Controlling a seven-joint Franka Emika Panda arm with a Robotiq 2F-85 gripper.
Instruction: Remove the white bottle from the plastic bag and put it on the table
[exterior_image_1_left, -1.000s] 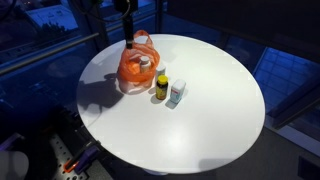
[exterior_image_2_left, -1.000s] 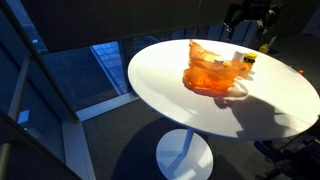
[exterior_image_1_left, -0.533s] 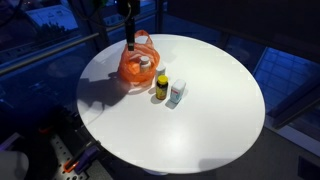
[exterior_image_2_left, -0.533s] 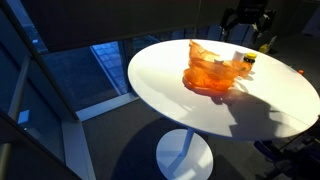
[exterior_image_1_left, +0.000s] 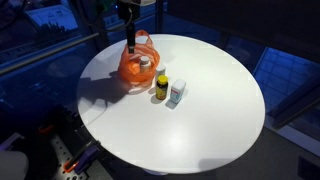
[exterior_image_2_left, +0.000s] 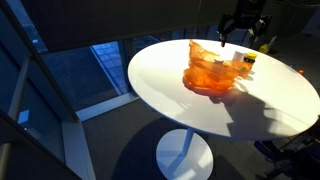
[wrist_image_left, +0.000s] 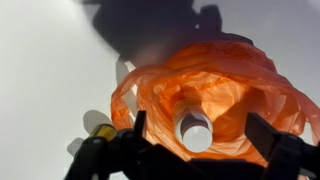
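Note:
The orange plastic bag lies open on the white table and shows in both exterior views. The white bottle stands inside the bag; its white cap shows in an exterior view. My gripper is open and empty. It hangs right above the bag's mouth, with a finger on each side of the bottle as seen from above, and it does not touch the bottle. It shows in both exterior views.
A yellow bottle with a yellow cap and a pale bluish bottle stand on the table just beside the bag. The yellow bottle also shows in the wrist view and an exterior view. Dark floor and glass panels surround the table.
The arm has shifted slightly and lowered a little toward the bag. The bag and the bottles have not moved.

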